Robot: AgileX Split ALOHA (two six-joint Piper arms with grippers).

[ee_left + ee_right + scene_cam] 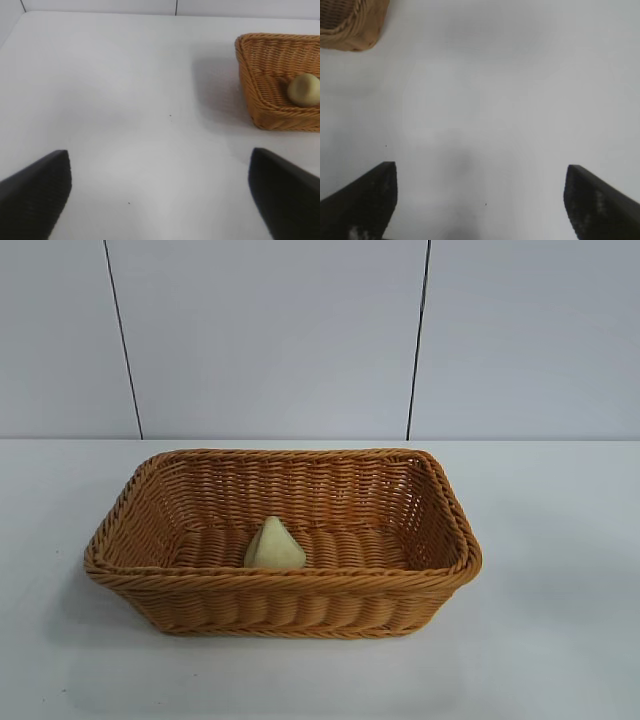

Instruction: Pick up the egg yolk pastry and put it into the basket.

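Observation:
The pale cream-yellow egg yolk pastry point(274, 544) lies inside the orange-brown wicker basket point(440, 500), near its front wall. The left wrist view shows the same egg yolk pastry point(303, 89) in the basket point(255, 70), well away from my left gripper point(160, 160). That gripper stands open over bare white table with nothing between its dark fingers point(37, 192). My right gripper point(480, 172) is open too, over bare table, with only a corner of the basket point(350, 30) far off. Neither arm shows in the exterior view.
The white table point(560, 620) spreads around the basket on all sides. A pale wall point(270, 340) with two dark vertical seams rises behind the table's far edge.

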